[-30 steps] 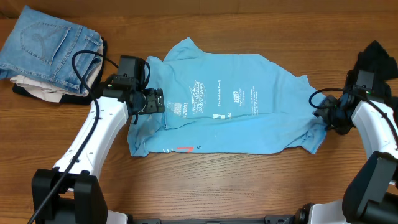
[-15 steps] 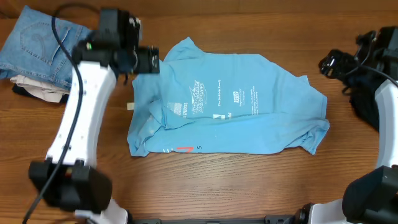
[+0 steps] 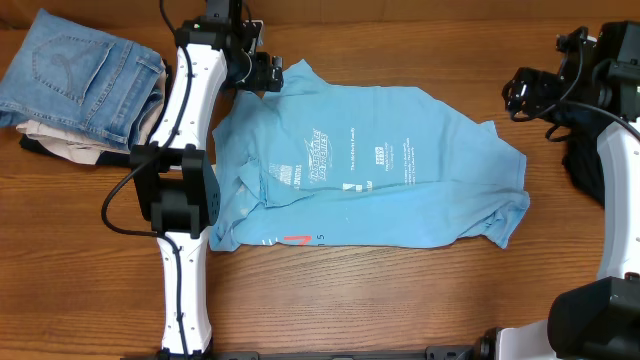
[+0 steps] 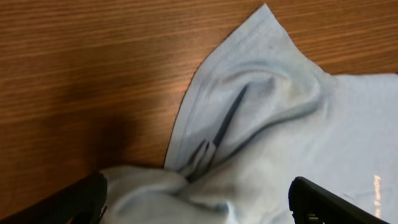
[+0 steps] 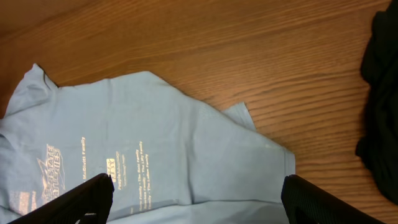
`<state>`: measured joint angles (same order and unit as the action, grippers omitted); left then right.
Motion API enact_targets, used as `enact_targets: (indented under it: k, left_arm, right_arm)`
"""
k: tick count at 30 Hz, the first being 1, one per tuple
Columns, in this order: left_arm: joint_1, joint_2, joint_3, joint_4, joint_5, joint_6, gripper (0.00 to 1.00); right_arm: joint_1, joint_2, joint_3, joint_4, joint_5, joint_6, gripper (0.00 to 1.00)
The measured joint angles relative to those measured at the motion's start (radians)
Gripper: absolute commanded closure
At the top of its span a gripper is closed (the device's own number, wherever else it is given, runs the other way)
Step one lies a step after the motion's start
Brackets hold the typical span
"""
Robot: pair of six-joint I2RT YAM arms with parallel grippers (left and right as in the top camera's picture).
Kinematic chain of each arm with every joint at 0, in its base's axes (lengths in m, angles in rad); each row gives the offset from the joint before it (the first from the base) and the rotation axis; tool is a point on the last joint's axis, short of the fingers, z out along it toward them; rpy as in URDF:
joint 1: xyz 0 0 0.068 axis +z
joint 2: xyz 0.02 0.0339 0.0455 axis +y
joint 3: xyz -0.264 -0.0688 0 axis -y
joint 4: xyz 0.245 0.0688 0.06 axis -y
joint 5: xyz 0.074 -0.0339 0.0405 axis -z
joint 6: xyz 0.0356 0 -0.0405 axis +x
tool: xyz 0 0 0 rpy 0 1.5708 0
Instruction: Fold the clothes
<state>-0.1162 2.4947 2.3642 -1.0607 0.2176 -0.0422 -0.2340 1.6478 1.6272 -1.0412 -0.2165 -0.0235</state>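
Bearing a rumpled sky-blue T-shirt (image 3: 380,190) on the wooden counter (image 3: 400,300), reaching from under the left hand (image 3: 268,72) toward the right hand (image 3: 520,95). Also carrying folded jeans (image 3: 65,70) atop a beige garment (image 3: 75,140) beyond the left hand, and a black garment (image 5: 379,124) beside the right hand.

The counter (image 3: 400,290) is bare wood along 6 o'clock, below the blue T-shirt (image 3: 380,170), and along 12 o'clock above it. A hand could pass there. A pile of jeans (image 3: 70,70) fills the corner at 10 o'clock. A black cloth (image 3: 585,170) sits by the edge at 3 o'clock, with a bare strip between it and the shirt. The left arm (image 3: 185,120) runs from 7 o'clock to 11 o'clock and blocks the shirt's 9 o'clock side.
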Motion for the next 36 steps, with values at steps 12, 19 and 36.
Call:
enact_targets:
  k: [12,19,36]
  left_arm:
    - [-0.068,0.094,0.003,0.156,-0.027,0.068,0.04]
    - [-0.068,0.112,0.004,0.286,-0.050,0.064,0.05]
    - [-0.133,0.112,0.005,0.261,-0.266,-0.172,0.22]
  right_arm:
    - [0.012,0.070,0.000,-0.033,0.008,-0.002,0.12]
    - [0.012,0.070,0.000,-0.032,0.008,-0.003,0.12]
    - [0.012,0.070,0.000,-0.024,0.008,-0.003,0.11]
